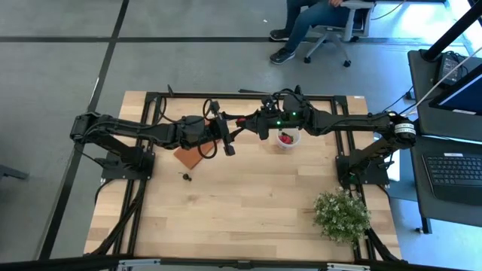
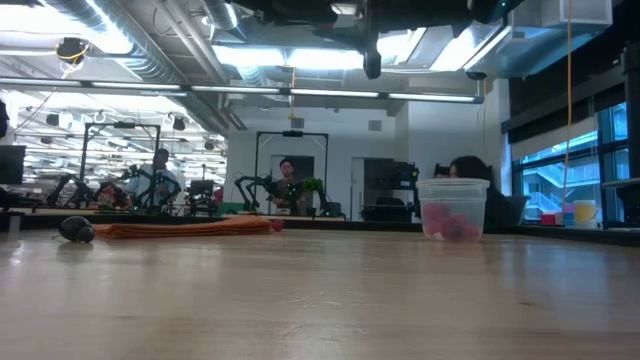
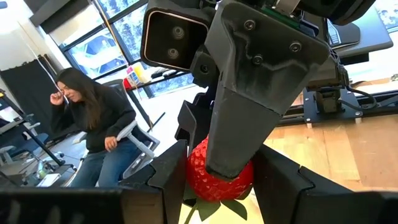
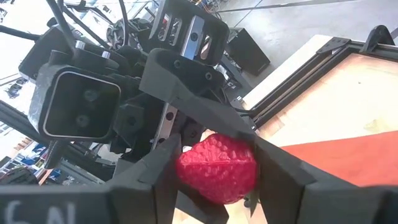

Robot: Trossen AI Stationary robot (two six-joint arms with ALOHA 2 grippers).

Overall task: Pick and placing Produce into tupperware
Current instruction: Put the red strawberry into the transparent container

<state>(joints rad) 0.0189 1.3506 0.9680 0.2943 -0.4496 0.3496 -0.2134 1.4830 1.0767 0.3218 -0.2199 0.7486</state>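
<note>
High above the table's middle, my left gripper (image 1: 235,122) and my right gripper (image 1: 252,120) meet tip to tip, both level and both shut on one red strawberry (image 3: 211,180) with green leaves. In each wrist view the other arm's finger lies over the berry. The tupperware (image 1: 286,139), a small translucent cup holding red berries, stands upright on the table below the right gripper, and shows in the low view as well (image 2: 452,208). A dark berry (image 1: 186,177) lies loose on the wood at the left. My left gripper pinches the strawberry's side (image 3: 194,169) between its two fingers, coming level from the table's left. The berry is lifted clear, its green leaves (image 3: 214,208) at the lower end. My right gripper pinches the same strawberry by its sides (image 4: 186,163) between its two fingers, level from the table's right. Its fingers cross those of the left gripper.
A flat orange-brown cloth (image 1: 188,156) lies under the left arm. A bushy green plant (image 1: 341,214) stands near the table's front right corner. Beyond the far edge a person sits on a wheeled chair (image 1: 331,30). Bare wood spreads toward the near edge.
</note>
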